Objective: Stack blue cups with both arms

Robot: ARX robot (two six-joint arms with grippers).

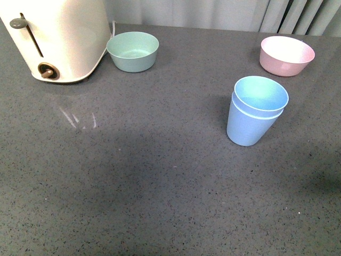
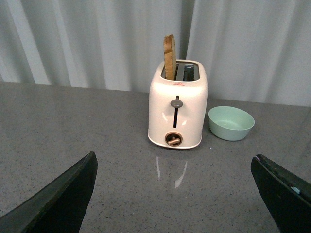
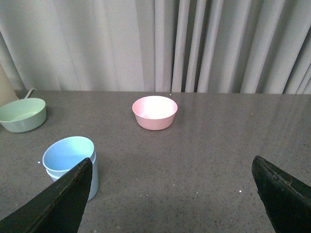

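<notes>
Two grippers gape wide, holding nothing.
Left gripper (image 2: 175, 194) faces the toaster (image 2: 178, 110); right gripper (image 3: 170, 194) is held back from the blue cups (image 1: 254, 110), which stand nested upright on the counter (image 1: 133, 176), well right of the toaster, near the pink bowl (image 1: 286, 55).

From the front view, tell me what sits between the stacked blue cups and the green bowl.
Nothing: only bare grey countertop separates blue cups and green bowl.
</notes>
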